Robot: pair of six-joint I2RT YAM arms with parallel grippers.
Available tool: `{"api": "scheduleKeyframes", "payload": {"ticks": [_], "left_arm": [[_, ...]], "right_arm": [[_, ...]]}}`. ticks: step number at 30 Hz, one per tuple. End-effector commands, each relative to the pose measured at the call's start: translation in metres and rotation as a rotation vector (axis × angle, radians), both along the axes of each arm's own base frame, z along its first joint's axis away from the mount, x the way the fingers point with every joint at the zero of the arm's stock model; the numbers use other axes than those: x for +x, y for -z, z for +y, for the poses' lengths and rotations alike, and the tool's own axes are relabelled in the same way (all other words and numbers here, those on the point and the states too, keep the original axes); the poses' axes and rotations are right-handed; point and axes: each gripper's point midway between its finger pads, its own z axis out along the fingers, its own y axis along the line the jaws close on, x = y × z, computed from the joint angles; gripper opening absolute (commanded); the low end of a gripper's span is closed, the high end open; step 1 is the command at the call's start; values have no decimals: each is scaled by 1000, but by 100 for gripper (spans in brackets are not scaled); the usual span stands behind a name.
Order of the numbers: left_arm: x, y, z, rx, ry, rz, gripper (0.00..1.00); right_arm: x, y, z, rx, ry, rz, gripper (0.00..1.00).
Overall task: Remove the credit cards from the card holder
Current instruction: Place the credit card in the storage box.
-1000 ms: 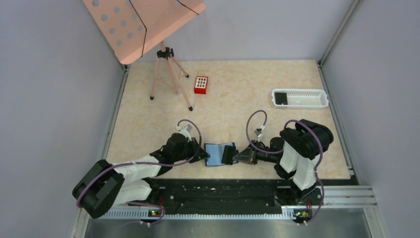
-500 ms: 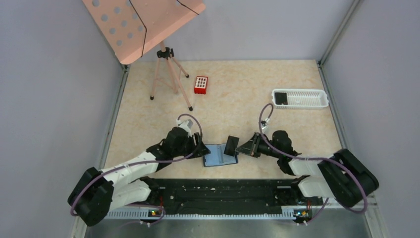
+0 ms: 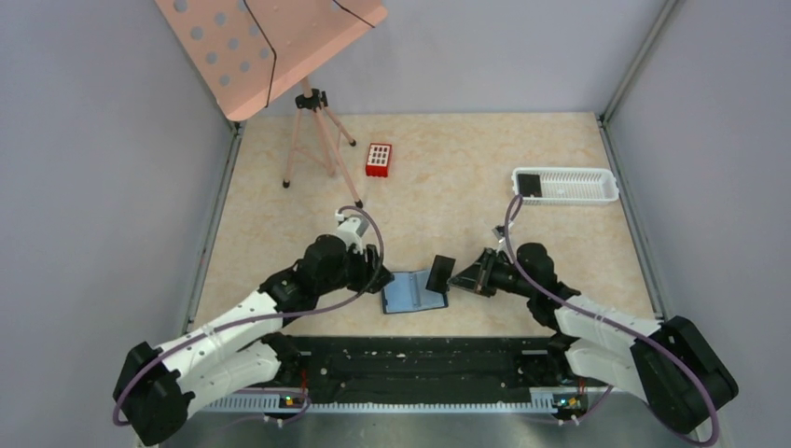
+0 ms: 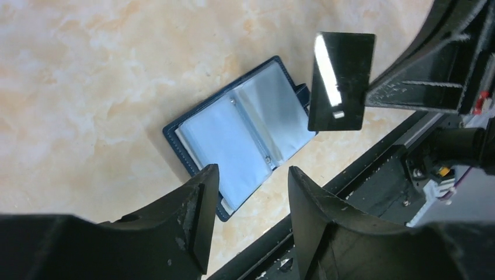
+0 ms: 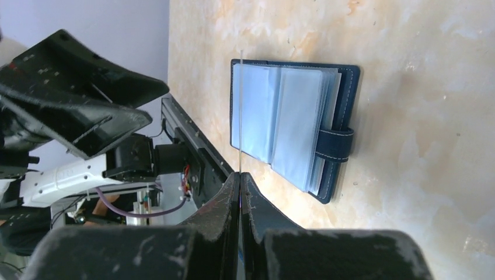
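One credit card [image 4: 341,81] clamped in the fully closed right gripper [image 5: 240,175], held over the single open card holder [image 3: 415,292] on the table [image 3: 448,177]. Second card [image 3: 528,184] in the white tray [image 3: 578,187]. Left gripper [image 4: 251,175] raised beside the holder, half-parted, empty.

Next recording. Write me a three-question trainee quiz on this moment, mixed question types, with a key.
1. True or false: the card holder lies open on the table.
2. Which hand grips the black card? A. left B. right C. neither
3. Fill in: the second card lies in the white ____.
Key: 1 true. 2 B: the right hand is shut on it, and the left hand is open and holds nothing. 3 tray.
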Motion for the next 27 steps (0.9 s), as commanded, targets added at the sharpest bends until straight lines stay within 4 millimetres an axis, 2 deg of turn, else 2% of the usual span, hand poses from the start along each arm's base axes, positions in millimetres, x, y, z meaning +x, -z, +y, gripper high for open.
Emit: {"api": "scheduleKeyframes", "payload": {"ticks": [1,4,8,12,20,27], "left_arm": [[1,-44,-13,74,121,-310,52],[-9,-59,-27,153,206,-511,52],[-34,-68,-57,227,413,-780,52],[-39,-63,-67,359,472,-956,53],[-57,-48,-83,459,599,-1150,56],[-52,-36,-83,527,586,-1166,58]], "right_arm": [[4,-29,6,64,-2,-20,0],[-1,-36,12,89,-26,-14,0],[-12,-49,24,131,-88,-12,0],[-22,-62,33,177,-123,-15,0],[-30,-71,35,211,-131,-14,0],[-31,-77,36,229,-131,-25,0]]}}
